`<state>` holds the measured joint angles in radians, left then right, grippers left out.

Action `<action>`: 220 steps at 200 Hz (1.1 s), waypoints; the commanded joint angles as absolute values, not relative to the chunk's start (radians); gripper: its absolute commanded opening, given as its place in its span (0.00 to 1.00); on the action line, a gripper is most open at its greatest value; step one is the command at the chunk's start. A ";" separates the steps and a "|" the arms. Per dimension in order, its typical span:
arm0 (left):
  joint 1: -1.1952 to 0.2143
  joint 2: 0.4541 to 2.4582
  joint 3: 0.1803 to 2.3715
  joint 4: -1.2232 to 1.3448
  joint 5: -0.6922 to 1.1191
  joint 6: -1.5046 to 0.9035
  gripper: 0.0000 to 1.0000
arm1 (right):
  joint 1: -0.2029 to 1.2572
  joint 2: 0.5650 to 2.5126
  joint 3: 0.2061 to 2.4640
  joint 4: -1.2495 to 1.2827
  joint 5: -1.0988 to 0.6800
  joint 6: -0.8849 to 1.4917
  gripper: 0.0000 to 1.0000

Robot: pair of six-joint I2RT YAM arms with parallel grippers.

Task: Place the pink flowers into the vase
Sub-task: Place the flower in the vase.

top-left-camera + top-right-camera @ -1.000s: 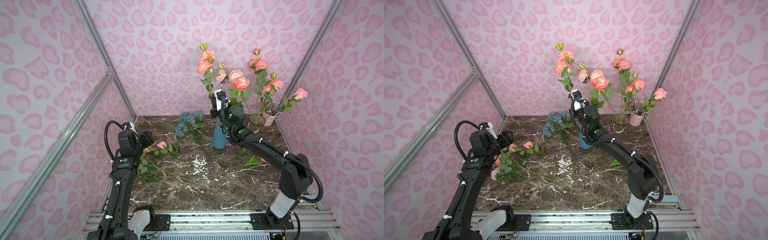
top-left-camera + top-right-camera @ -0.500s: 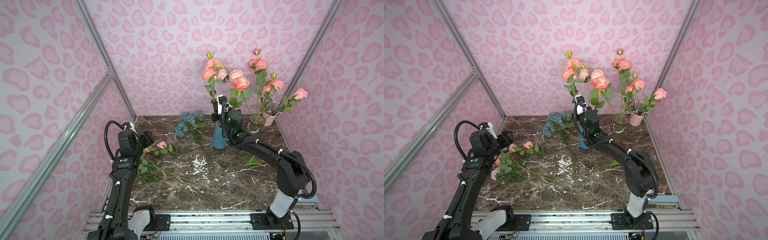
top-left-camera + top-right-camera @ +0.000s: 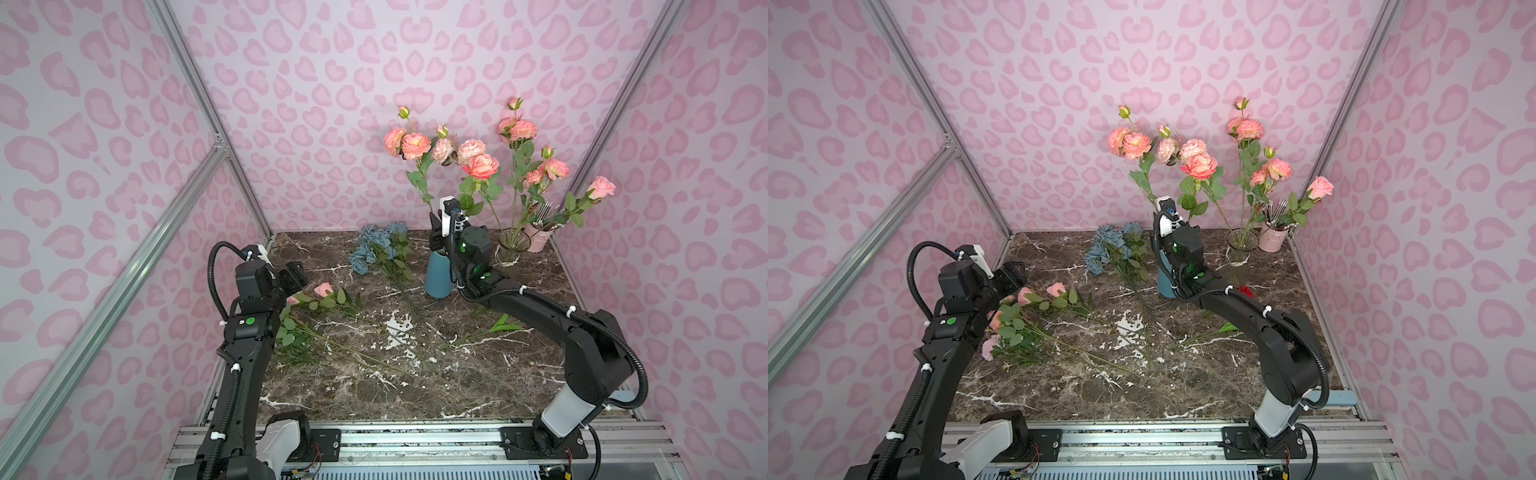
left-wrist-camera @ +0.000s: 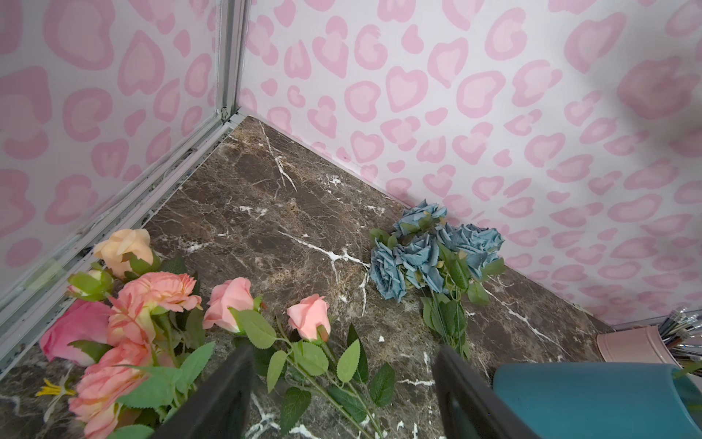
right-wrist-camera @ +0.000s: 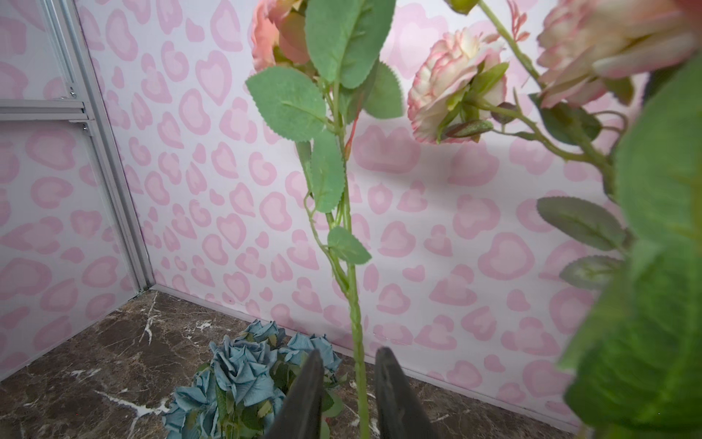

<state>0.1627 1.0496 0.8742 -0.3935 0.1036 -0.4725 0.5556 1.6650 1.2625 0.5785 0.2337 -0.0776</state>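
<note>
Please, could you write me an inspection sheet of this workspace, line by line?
surface: marble table, dark with white veins.
job's things: pink flowers stand upright at the blue vase and in the glass vase; more lie by the left arm.
clutter: blue flowers lying flat; pink cup holding pens; red flower.
end effectors: left end effector open above lying stems; right end effector slightly open around one upright stem.
cables: black hoses loop along both arms.
surroundings: pink patterned walls, metal frame.

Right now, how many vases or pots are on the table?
3: a blue vase mid-back, a glass vase beside it, a pink pot in the back corner.
</note>
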 commanded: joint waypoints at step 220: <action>-0.229 1.258 0.715 -0.250 0.113 -0.958 0.51 | 0.775 1.224 1.200 -0.295 0.405 0.385 0.30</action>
<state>-0.2256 1.2316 0.7437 -0.3634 0.0990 -0.8497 0.7685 1.2465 1.2156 -0.2207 0.3908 0.3164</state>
